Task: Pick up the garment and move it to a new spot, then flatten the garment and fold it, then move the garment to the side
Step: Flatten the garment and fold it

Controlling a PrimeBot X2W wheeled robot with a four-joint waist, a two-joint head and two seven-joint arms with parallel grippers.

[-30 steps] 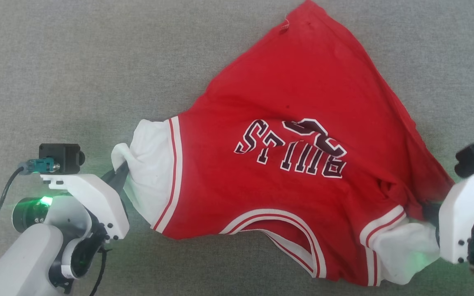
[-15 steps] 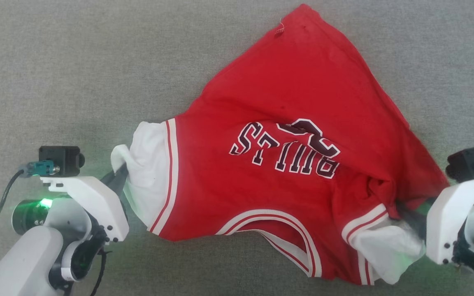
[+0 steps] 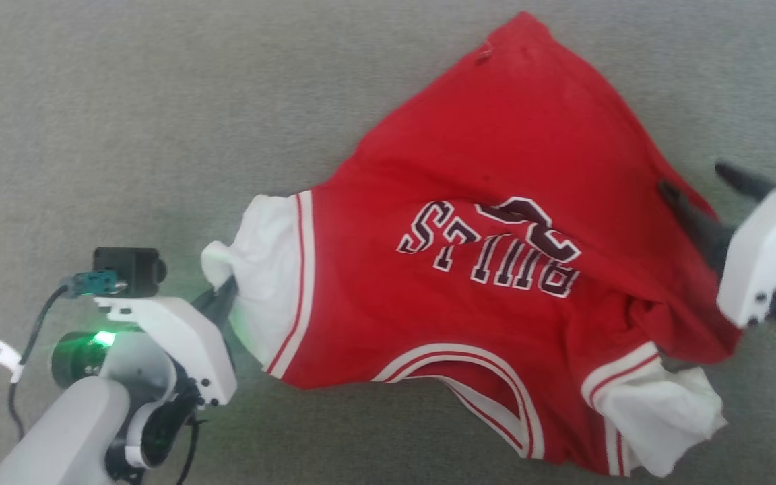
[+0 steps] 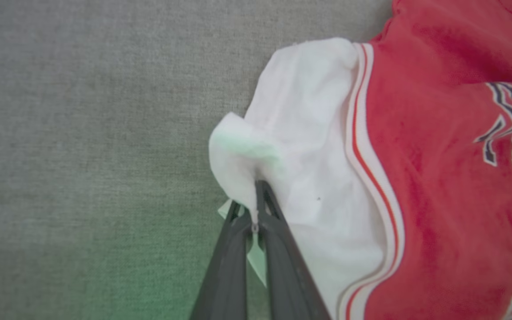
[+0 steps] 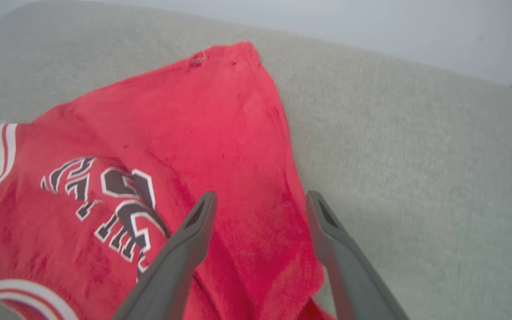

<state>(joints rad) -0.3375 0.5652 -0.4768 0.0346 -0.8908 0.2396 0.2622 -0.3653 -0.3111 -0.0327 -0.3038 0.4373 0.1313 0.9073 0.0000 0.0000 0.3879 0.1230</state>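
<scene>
On the head view I have the garment lying crumpled on the grey surface, with the left gripper at its left white sleeve. The right gripper is blurred at the right edge, probably clear of the cloth.

Left wrist view: fingers pressed together, pinching the sleeve.

Right wrist view: fingers spread wide, empty, above the garment's red edge.

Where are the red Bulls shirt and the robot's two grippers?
red Bulls shirt [image 3: 496, 155]: head view, plain red cloth beyond the lettering.
left gripper [image 4: 251, 200]: left wrist view, between its fingers where they pinch the shirt.
right gripper [image 5: 260, 198]: right wrist view, gap between its open fingers.
</scene>
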